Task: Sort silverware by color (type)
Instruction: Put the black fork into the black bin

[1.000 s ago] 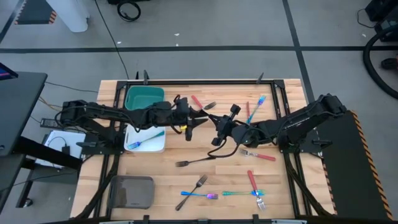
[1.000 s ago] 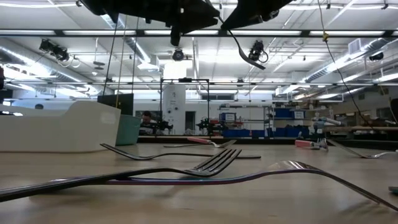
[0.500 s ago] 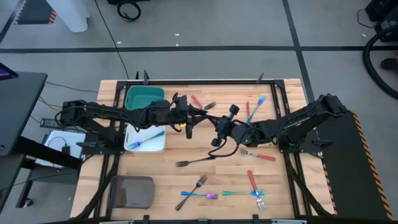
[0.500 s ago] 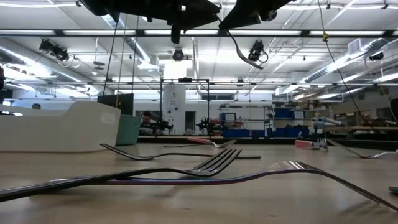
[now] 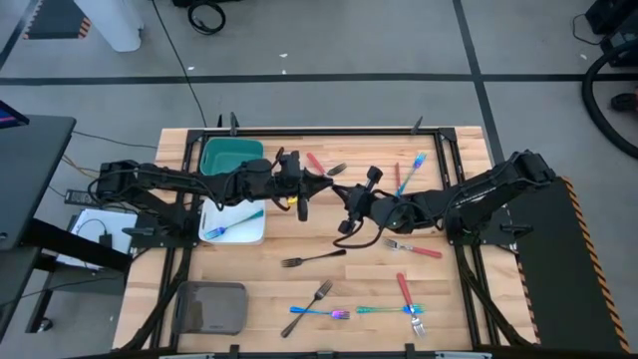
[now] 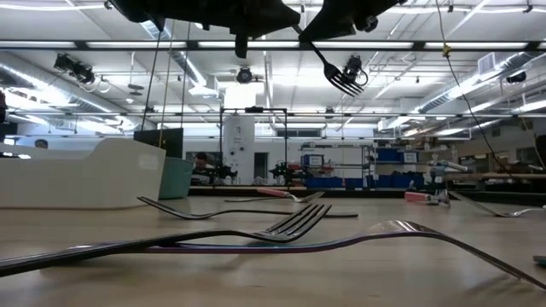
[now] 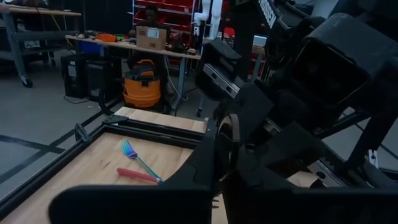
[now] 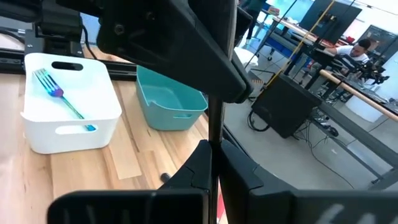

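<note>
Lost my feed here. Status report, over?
Left gripper, right gripper shut, meeting midair. Dark fork in right, left apparently on it too. Nothing in the way.

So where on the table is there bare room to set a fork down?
Bare wood lies between the grey tray and the black fork, and along the far edge right of the teal tray. It is crowded near the front right, where forks overlap, and mid-table under both pincers.

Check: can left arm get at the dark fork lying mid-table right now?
Probably not yet. Nothing blocks the table fork, but the left end effector is shut, apparently on the airborne fork the right end effector also grips.
</note>
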Controlling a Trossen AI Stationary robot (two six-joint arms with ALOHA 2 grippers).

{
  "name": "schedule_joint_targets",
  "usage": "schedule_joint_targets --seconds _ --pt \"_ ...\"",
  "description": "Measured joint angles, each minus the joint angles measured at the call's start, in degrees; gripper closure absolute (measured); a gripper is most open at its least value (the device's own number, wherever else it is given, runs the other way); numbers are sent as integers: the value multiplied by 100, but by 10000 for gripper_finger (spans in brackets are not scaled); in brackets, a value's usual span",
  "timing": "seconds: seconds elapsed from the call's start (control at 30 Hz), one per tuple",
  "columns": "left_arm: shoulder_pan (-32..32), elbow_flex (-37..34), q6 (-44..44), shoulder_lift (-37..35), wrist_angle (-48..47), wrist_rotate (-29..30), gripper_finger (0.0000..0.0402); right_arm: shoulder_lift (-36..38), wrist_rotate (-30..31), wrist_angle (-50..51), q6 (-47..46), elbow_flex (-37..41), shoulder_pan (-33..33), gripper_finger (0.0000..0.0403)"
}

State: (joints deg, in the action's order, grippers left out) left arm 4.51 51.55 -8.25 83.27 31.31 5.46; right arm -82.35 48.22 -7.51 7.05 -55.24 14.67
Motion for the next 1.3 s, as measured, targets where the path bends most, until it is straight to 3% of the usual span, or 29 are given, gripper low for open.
schedule_joint_targets --seconds 0.27,0.6,0.83,0.97,1.3 --pt "-2 2 145 -5 -83 1 388 0 -40 13 1 0 5 378" --pt "15 4 167 -127 -475 -244 388 0 -118 -26 -192 0 68 332" --pt "-28 7 164 -734 -1640 -278 388 0 -74 -40 -102 0 298 321" --pt "-170 7 121 -1192 -2508 -294 388 0 259 -61 166 0 390 322" --pt "-898 108 -795 -2321 -4456 -325 388 0 613 -17 216 2 338 320"
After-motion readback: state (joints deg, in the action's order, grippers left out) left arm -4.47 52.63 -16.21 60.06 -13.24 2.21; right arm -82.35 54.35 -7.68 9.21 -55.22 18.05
